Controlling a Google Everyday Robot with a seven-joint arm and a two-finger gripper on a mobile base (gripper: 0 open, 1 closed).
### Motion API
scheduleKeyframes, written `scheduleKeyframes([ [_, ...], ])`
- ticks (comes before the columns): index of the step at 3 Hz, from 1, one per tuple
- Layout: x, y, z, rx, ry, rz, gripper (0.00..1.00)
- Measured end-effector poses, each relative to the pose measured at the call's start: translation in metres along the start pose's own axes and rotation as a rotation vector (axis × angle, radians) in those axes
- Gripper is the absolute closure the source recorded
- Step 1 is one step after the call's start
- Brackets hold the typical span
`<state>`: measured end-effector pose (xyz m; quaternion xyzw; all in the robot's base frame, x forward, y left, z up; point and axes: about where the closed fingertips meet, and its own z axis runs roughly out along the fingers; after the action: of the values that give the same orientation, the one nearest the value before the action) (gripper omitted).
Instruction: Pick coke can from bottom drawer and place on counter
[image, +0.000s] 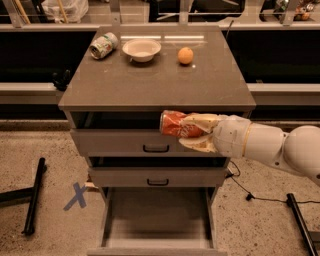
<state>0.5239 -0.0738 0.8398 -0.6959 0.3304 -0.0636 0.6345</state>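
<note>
My gripper (192, 131) is shut on the coke can (175, 124), a red can with white lettering held on its side. It hangs in the air in front of the top drawer, just below the front edge of the counter (150, 85). The white arm reaches in from the right. The bottom drawer (157, 220) is pulled open below, and its flat floor shows nothing on it.
On the counter's far side lie a green-and-white can (103, 45) on its side, a white bowl (142, 49) and an orange (185, 55). Two upper drawers with black handles (156, 148) are slightly open. A blue X (77, 196) marks the floor at left.
</note>
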Motion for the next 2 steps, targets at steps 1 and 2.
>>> scheduleKeyframes([
  [1, 0.0, 0.0, 0.0, 0.0, 0.0, 0.0, 1.0],
  [2, 0.009, -0.025, -0.001, 0.037, -0.019, 0.033, 1.0],
])
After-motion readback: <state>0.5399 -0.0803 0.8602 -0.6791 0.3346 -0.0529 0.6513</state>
